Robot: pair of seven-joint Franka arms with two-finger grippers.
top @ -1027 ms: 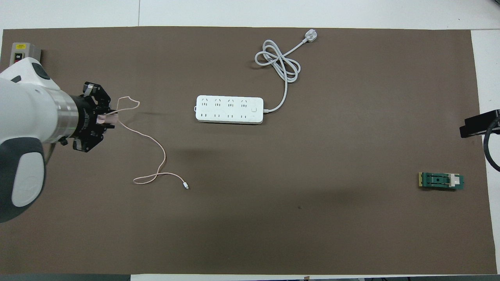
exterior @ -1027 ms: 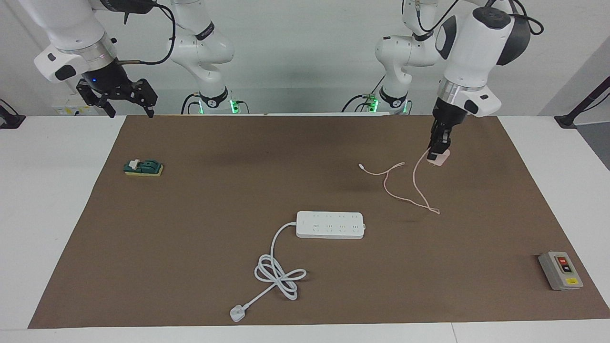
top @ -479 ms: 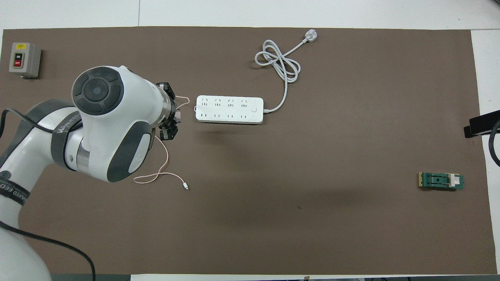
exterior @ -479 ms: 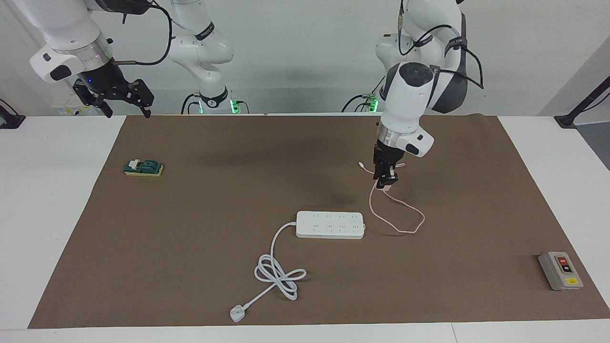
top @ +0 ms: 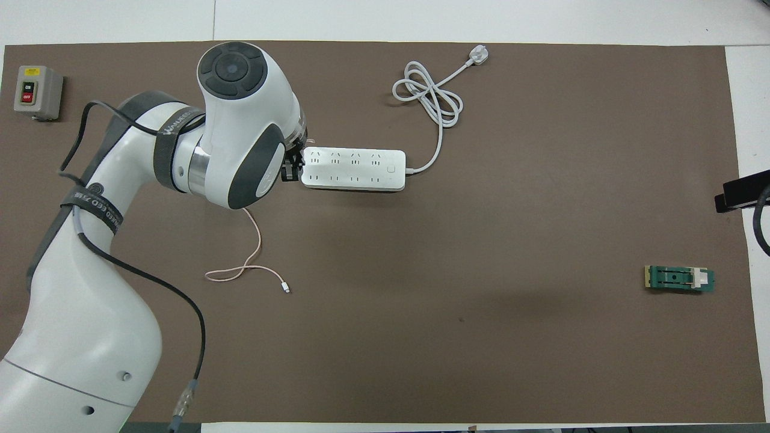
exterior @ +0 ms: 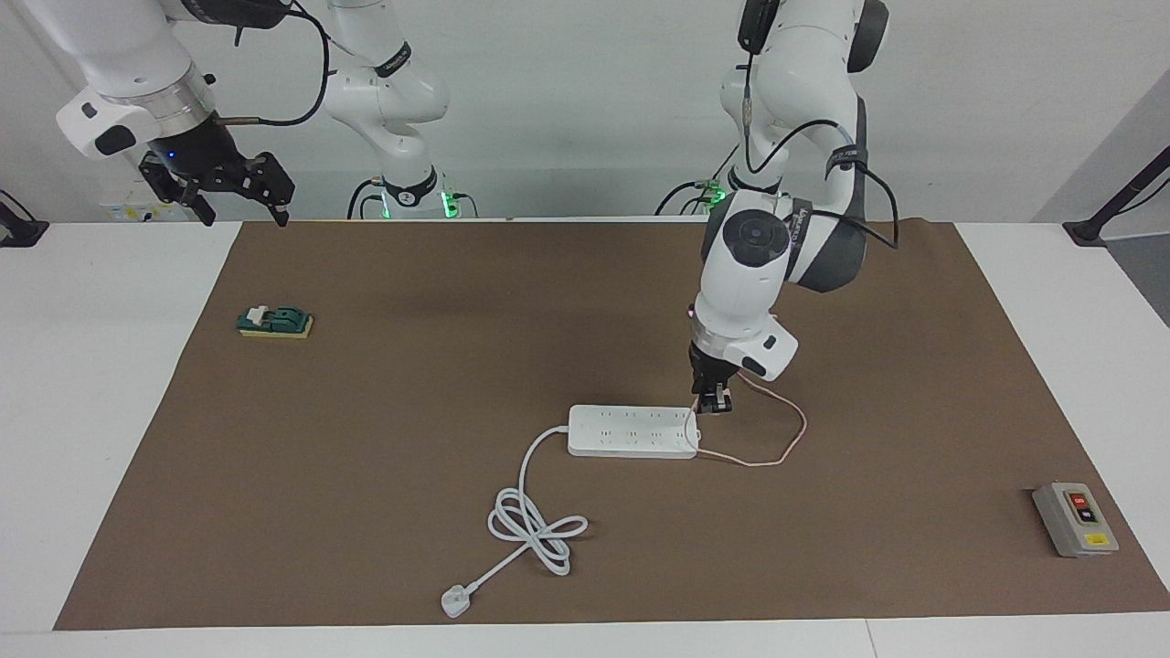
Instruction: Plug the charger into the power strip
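Brown matting point(exterior: 366, 439) covers the white table in the facing view, where the left gripper point(exterior: 714, 403) hangs just over the left-arm end of the white power strip point(exterior: 631, 431), its fingers clamped on the small pink charger point(exterior: 708, 408), whose thin cable point(exterior: 777, 448) loops over the mat beside the strip. The right gripper point(exterior: 239, 187) waits, spread wide, over the table's edge at the right arm's end, above a green block point(exterior: 275, 321). A grey switch box point(exterior: 1075, 518) sits at the left arm's end. From overhead, the left arm point(top: 240, 132) hides the charger's cube at the power strip's point(top: 355, 169) end; the cable point(top: 252, 252) trails toward the robots, ending in a white connector point(top: 286, 287). The strip's coiled cord point(top: 430, 96) and plug point(top: 478, 55) lie farther away.
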